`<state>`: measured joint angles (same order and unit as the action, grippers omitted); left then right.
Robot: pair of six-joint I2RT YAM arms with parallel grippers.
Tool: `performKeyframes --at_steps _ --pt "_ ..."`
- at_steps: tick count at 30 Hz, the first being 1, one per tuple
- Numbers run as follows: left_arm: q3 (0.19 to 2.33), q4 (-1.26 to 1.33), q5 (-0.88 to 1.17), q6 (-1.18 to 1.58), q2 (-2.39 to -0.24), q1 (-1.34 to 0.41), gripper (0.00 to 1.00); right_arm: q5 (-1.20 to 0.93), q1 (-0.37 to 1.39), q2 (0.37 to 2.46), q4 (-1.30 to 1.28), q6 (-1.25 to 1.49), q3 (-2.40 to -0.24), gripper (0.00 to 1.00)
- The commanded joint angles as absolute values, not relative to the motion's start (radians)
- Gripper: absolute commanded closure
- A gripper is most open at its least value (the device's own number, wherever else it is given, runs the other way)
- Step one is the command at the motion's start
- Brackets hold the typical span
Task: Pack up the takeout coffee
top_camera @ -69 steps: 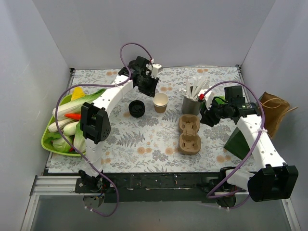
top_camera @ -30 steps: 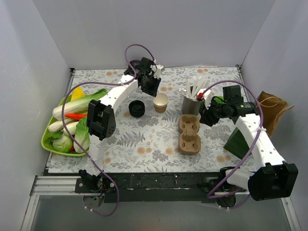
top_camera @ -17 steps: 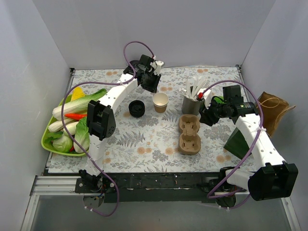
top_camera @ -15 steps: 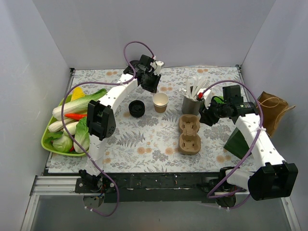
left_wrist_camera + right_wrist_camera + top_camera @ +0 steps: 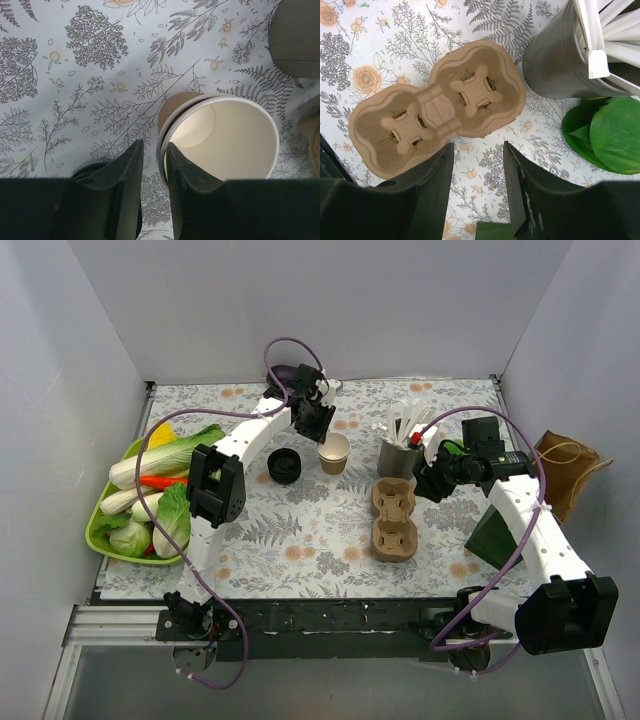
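Since the earlier frame the left gripper (image 5: 153, 150) has come nearer to the paper cup (image 5: 225, 135), which stands open, with no lid, at mid-table beside the stack of lids (image 5: 284, 466). Its jaws are only narrowly parted at the rim and grip nothing. I judge packing is not yet begun. The right gripper (image 5: 477, 155) is unmoved, spread and empty, over the cup carrier (image 5: 440, 100).

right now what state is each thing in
cup: upright, empty, no lid
lids: stacked, loose beside cup
carrier: empty
holder: upright, holding white sticks
veg tray: full
left gripper: barely open, empty, at cup rim
right gripper: open, empty, above carrier
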<state>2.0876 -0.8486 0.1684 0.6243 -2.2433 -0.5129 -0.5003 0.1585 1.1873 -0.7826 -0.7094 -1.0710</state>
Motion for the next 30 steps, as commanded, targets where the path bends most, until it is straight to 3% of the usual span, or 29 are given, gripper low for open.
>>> performKeyframes --at_steps 1,8,14,20,30 --pt "2.085 -0.847 0.179 0.623 -2.220 -0.517 0.76 -0.515 0.163 1.192 -0.765 -0.704 -1.094 0.48" --pt "2.097 -0.853 0.186 0.623 -2.218 -0.517 0.81 -0.512 0.164 1.195 -0.764 -0.703 -1.089 0.48" --pt "2.134 -0.850 0.149 0.615 -2.214 -0.517 0.71 -0.515 0.166 1.197 -0.759 -0.701 -1.086 0.48" --pt "2.152 -0.848 0.130 0.611 -2.207 -0.517 0.70 -0.517 0.164 1.207 -0.755 -0.701 -1.092 0.48" --pt "2.138 -0.857 0.143 0.609 -2.204 -0.515 0.84 -0.517 0.166 1.220 -0.753 -0.701 -1.098 0.48"
